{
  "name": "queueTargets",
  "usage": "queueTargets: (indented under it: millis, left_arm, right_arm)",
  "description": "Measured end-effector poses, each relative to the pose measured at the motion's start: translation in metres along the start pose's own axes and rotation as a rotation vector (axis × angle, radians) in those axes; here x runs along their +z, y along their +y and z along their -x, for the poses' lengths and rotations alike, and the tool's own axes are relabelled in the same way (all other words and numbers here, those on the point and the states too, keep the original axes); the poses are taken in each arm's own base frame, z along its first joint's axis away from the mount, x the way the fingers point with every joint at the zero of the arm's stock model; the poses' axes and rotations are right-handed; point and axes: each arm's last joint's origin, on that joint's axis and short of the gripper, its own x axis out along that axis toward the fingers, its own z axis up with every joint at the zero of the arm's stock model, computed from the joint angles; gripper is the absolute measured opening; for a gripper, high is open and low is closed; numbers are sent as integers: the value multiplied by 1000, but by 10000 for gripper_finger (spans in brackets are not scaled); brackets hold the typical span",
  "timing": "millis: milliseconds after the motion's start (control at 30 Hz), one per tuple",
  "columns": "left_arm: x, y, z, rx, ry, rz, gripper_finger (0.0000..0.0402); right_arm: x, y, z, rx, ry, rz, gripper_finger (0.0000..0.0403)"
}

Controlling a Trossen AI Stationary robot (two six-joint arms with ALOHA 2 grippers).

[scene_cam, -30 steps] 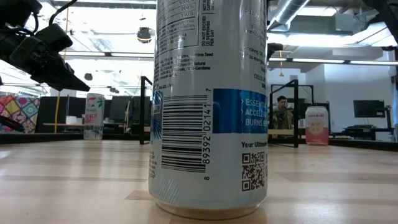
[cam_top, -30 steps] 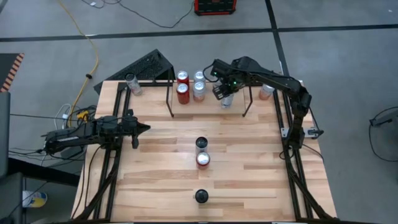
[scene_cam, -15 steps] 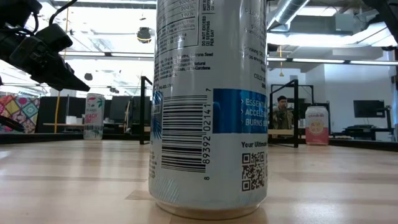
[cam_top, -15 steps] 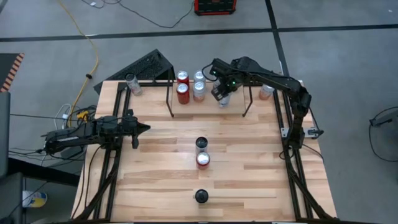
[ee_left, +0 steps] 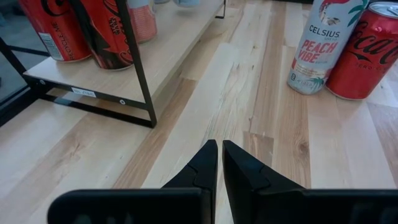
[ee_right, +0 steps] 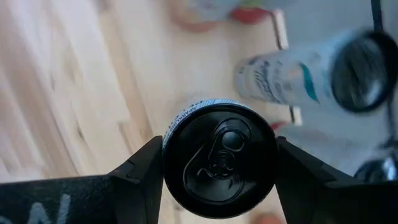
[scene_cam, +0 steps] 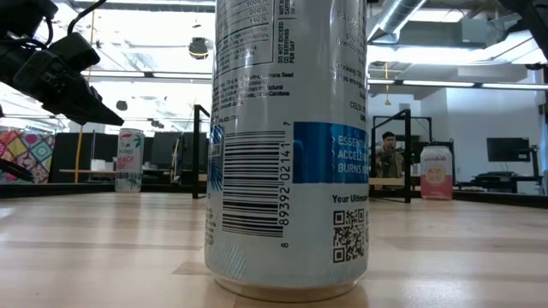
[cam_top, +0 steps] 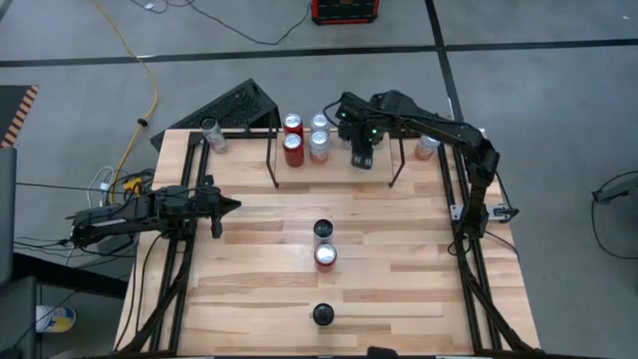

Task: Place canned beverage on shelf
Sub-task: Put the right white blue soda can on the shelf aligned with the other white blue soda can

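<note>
The right gripper (ee_right: 219,163) clamps a black-topped can (ee_right: 220,163) between its fingers, carrying it above the shelf (cam_top: 272,160) beside the cans (cam_top: 293,150) already there, presumably to set it down; the left gripper (ee_left: 219,163) waits shut, well apart.

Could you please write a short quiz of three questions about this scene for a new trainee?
1. True or false: the right gripper holds a black-topped can.
2. How many cans stand on the open table in front of the shelf? A) one B) three C) five
3. Fill in: the left gripper is ____.

Key: 1 true; 2 B; 3 shut.
</note>
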Motion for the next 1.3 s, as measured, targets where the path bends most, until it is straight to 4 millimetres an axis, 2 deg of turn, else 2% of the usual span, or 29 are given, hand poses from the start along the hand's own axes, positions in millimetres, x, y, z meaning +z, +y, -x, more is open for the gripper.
queueTargets:
  millis: [100, 233, 400, 600, 800, 1033, 1300]
  left_arm:
    - [0, 0, 0, 0, 0, 0, 11]
    - [0, 0, 0, 0, 0, 0, 11]
    - [0, 0, 0, 0, 0, 0, 11]
    - [0, 0, 0, 0, 0, 0, 11]
    - [0, 0, 0, 0, 0, 0, 11]
    - [0, 0, 0, 0, 0, 0, 11]
    - [0, 0, 0, -3, 0, 0, 11]
  right_arm:
    - [1, 2, 0, 0, -6, 167, 229]
    - [3, 3, 1, -3, -20, 288, 229]
    - [3, 6, 1, 78, -60, 419, 229]
    - [7, 7, 1, 122, -117, 407, 229]
    - [10, 5, 1, 121, -141, 252, 229]
    - [7, 2, -17, 223, -52, 188, 229]
    - [6, -5, -26, 204, -10, 159, 229]
